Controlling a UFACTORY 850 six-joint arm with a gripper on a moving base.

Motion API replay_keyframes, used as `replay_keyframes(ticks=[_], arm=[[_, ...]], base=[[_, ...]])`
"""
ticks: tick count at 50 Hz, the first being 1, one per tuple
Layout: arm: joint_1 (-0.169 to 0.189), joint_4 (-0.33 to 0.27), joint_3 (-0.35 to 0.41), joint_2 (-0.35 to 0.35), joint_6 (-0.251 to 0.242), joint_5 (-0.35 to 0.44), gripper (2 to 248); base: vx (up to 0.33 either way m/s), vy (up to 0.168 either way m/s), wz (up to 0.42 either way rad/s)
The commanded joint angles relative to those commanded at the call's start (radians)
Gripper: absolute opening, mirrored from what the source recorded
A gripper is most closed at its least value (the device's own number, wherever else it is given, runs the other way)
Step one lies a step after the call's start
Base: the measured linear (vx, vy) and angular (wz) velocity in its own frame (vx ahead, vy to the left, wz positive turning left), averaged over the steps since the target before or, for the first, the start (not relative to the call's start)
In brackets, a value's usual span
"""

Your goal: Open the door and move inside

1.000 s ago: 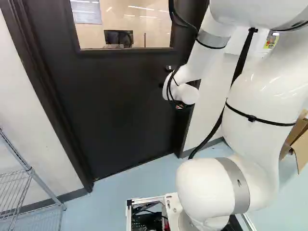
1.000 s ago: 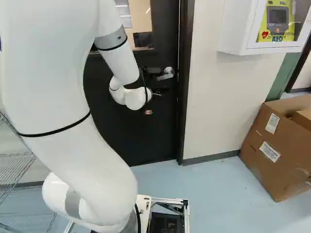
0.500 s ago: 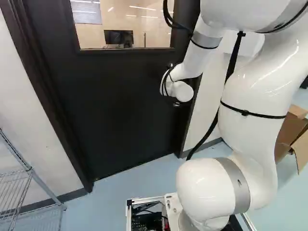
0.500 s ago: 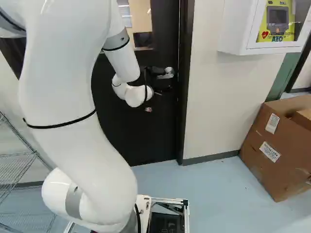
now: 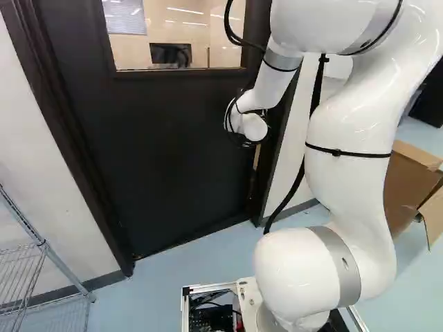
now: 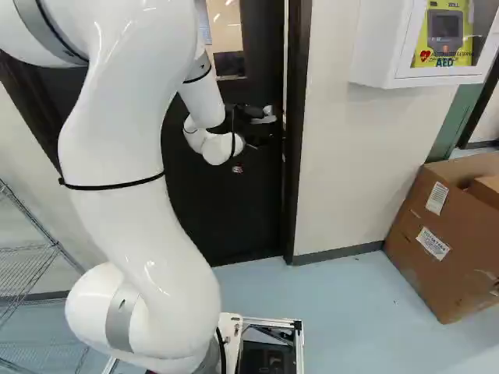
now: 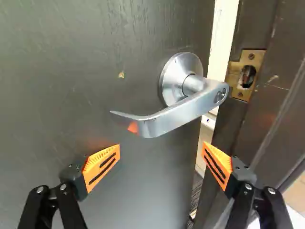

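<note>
The black door has swung slightly off its frame in the past half second, and the white arm has shifted toward the middle of both base views; the base has not moved. The claw is released, its orange-padded fingers spread wide, with the silver lever handle just ahead, ungripped. The handle sits on the door's free edge, beside the gap, across from the brass strike plate, and upper middle in the right base view.

With nothing clasped, the door could swing back and latch if a closer or its own weight pulls it. One finger stands before the gap and could be pinched there, or catch on the frame if the claw advances off line. Driving in while the opening is this narrow would likely jam arm or base against the frame.

At the lower right of the right base view, an open cardboard box holds another piece of cardboard; what lies deeper cannot be told. At its upper right, a white wall cabinet houses a device on a yellow backing.
</note>
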State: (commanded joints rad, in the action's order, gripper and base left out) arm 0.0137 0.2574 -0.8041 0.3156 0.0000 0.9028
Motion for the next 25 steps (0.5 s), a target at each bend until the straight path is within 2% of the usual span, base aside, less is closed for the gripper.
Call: replay_keyframes(ticks=[25], arm=[[-0.034, 0.000, -0.138, 0.113, 0.000, 0.000, 247]], base=[[0.000, 0.000, 0.000]])
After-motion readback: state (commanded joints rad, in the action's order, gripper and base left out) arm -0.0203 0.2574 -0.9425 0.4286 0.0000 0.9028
